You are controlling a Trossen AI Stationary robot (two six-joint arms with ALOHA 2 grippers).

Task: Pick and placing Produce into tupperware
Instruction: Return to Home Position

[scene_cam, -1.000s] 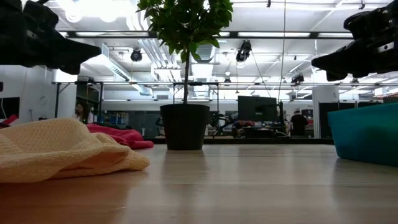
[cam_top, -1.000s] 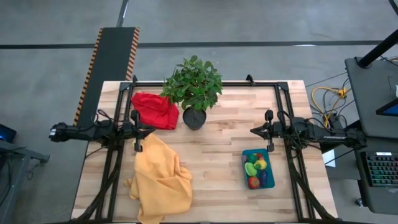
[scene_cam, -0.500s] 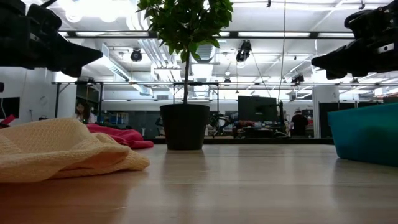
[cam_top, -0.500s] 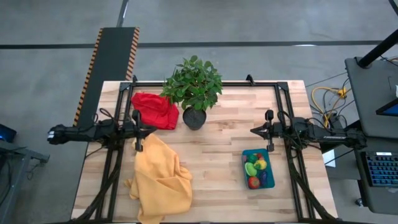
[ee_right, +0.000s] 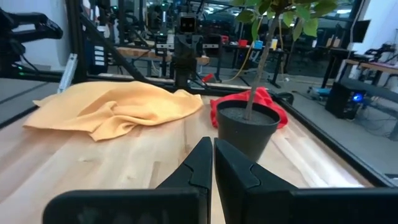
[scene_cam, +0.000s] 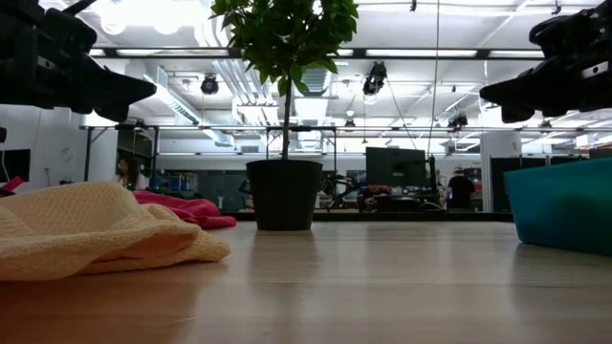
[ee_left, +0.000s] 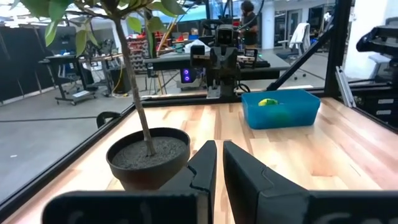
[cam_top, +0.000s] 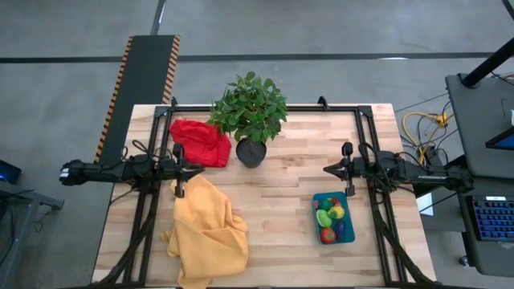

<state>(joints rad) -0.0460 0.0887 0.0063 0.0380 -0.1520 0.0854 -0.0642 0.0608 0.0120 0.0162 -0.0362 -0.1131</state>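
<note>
Apparently done: small colourful toy produce (cam_top: pixel 331 218) sits in teal rectangular plastic tupperware (ee_left: pixel 280 116), so left claw (ee_left: pixel 219 146) and right claw (ee_right: pixel 212 142) hang nearly closed, empty.

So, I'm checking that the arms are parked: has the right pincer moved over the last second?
No. In the high view the right pincer holds the same spot, just beyond the far rim of the tupperware.

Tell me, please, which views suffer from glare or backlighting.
Low view: ceiling lights glare at top left; the plant, left end effector and right end effector show as dark silhouettes. High view: even light, soft shadows on the table.
</note>
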